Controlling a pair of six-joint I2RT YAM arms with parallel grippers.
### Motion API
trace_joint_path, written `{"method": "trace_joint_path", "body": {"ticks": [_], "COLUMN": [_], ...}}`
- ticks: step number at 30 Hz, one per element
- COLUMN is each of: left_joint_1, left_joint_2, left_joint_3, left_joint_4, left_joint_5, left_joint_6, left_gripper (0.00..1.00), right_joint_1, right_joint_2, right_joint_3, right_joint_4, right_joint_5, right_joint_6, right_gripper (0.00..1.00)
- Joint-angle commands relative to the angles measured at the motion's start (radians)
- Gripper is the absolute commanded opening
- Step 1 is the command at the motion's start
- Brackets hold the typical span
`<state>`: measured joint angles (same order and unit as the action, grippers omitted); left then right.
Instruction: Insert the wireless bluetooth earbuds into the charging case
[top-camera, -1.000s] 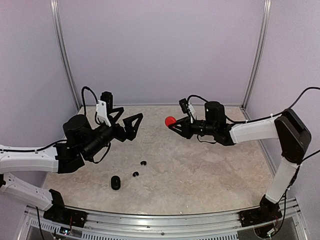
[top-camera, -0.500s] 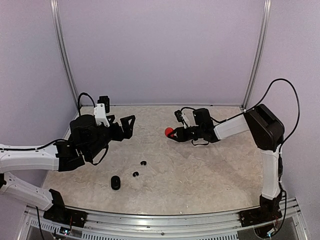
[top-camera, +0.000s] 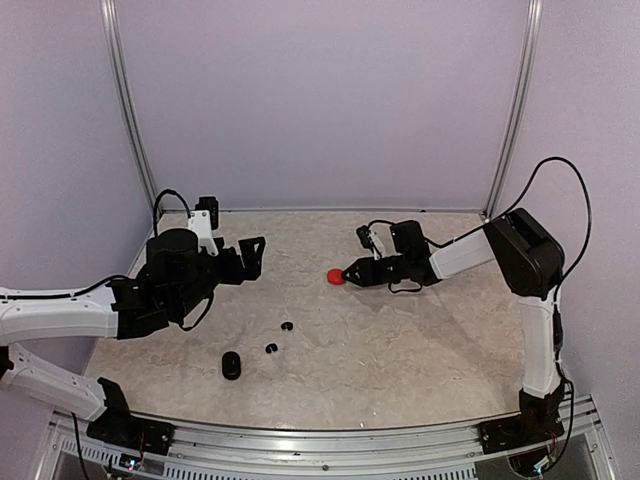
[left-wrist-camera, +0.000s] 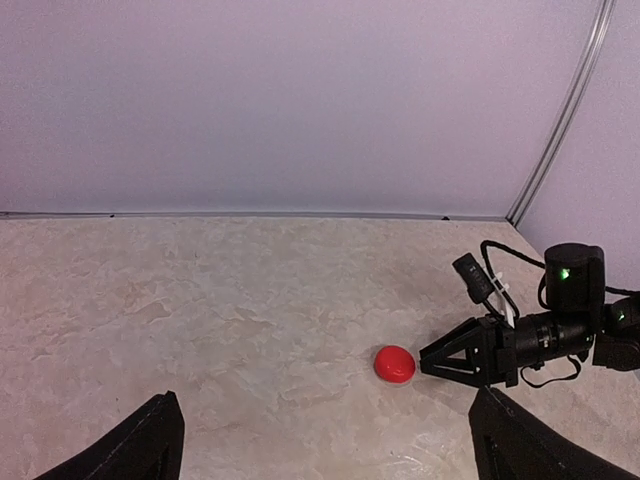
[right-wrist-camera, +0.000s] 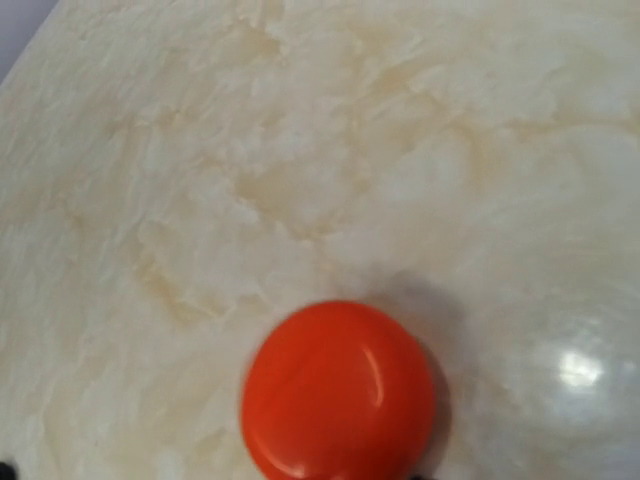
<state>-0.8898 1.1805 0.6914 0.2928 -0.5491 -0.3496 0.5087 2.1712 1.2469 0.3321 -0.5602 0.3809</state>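
Black earbud (top-camera: 287, 326) and second black earbud (top-camera: 271, 348) lie loose on the table (top-camera: 420, 350), near front-left, beside the shut black charging case (top-camera: 231, 365). Red charging case (top-camera: 336, 276) sits mid-table, lid closed. Right gripper (top-camera: 350, 272) tips are just beside it; grasp or release cannot be told. Left gripper (top-camera: 252, 256) hangs spread wide, empty.

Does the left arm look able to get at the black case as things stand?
Probably yes. The left gripper is open and empty, and the black case lies uncovered on that arm's side. Only two black buds lie near it, apart from it, not in the way.
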Motion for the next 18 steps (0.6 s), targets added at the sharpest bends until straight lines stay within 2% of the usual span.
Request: {"method": "trace_joint_path", "body": {"ticks": [1, 6, 9, 13, 18], "left_joint_1": [0.008, 0.008, 0.006, -0.017, -0.074], "left_joint_2": [0.004, -0.022, -0.041, -0.076, -0.143], "left_joint_3": [0.046, 0.055, 0.038, -0.031, -0.09], "left_joint_4": [-0.107, -0.263, -0.403, -0.518, -0.68], "left_joint_5": [0.024, 0.058, 0.109, 0.171, 0.16], "left_joint_6": [-0.054, -0.119, -0.21, -0.356, -0.523], "left_gripper": [0.99, 0.99, 0.99, 0.9, 0.84], "right_joint_1": [-0.021, -0.028, -0.029, -0.029, -0.029], "right_joint_2": [-0.01, -0.074, -0.129, -0.221, -0.33], "right_joint_3": [-0.031, -0.082, -0.116, -0.163, -0.201], "right_joint_4": [0.001, 0.025, 0.033, 0.042, 0.032], "right_joint_5": [0.016, 0.019, 0.032, 0.057, 0.111], "right_joint_6": [-0.001, -0.022, -0.061, -0.125, -0.217], "right_gripper": [0.4, 0.45, 0.47, 0.53, 0.62]}}
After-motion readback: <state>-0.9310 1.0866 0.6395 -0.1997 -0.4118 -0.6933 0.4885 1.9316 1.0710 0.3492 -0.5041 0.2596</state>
